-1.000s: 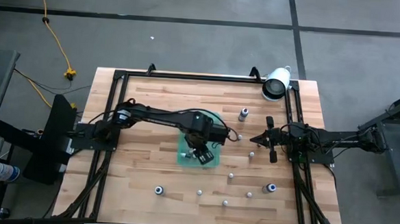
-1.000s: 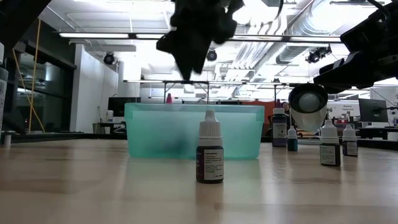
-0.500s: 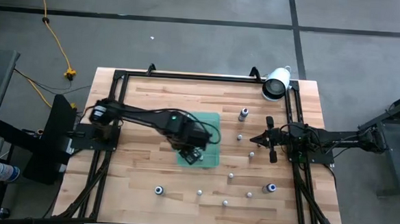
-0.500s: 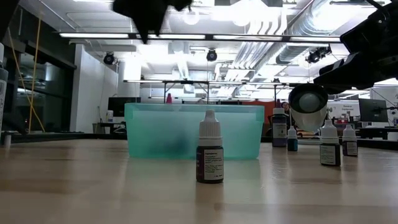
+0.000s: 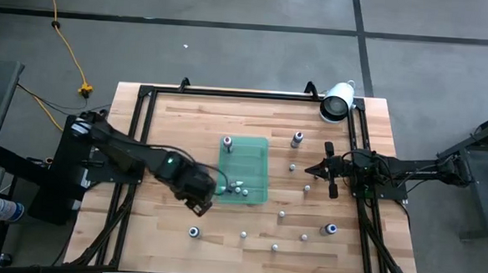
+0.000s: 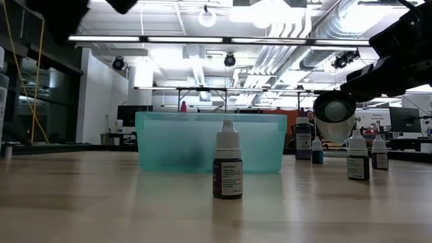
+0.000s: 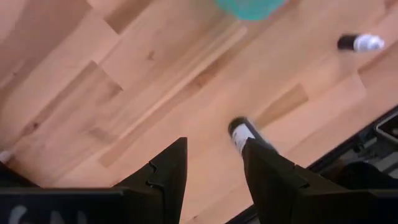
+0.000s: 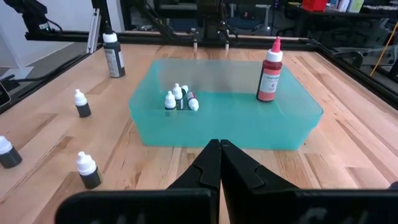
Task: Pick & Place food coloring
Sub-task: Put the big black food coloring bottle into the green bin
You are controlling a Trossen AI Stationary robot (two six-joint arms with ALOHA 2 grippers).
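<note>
The left tool point(image 5: 199, 203), jaws apart and empty, is held above the tabletop point(image 5: 169, 124); a loose food coloring bottle point(image 5: 193, 232) stands upright just beyond it, toward the near edge. The right tool point(image 5: 311, 168), pinched shut and empty, is parked well apart from that bottle.

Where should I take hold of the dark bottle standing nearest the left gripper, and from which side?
Probably the bottle is best gripped around its body just under the cap, coming straight down from above. It stands upright and alone on bare wood, so a finger fits on either side. The left gripper hangs open beside it, between it and the tray.
</note>
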